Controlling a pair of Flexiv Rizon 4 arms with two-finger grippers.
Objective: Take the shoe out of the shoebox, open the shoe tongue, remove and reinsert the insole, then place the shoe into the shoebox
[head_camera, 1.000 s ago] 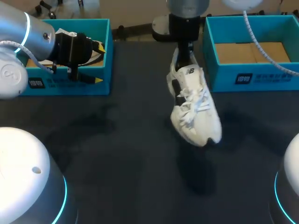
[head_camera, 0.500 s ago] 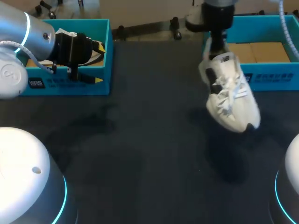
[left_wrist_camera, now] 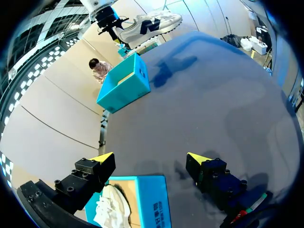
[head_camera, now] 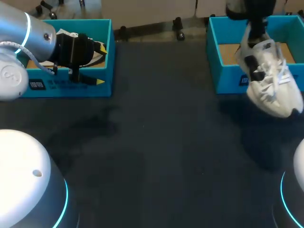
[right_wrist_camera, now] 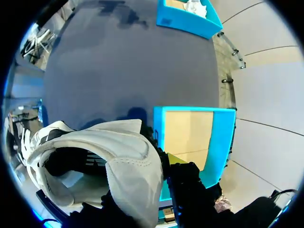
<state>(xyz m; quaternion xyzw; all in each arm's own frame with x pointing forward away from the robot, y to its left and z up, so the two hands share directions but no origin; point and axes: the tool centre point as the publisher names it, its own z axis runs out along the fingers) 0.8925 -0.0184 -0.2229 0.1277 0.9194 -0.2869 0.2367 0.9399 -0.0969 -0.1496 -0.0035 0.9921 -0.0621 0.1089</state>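
Right end effector (head_camera: 257,34) is clenched on the heel of the white shoe (head_camera: 271,83), which hangs toe-down over the front wall of the right shoebox (head_camera: 228,78), clear of the surface (head_camera: 156,142). Only my right wrist view looks into the shoe's open mouth. My left end effector (left_wrist_camera: 151,159) hangs released above the left shoebox (left_wrist_camera: 152,199); its wrist view shows a second shoe (left_wrist_camera: 111,211) lying inside.
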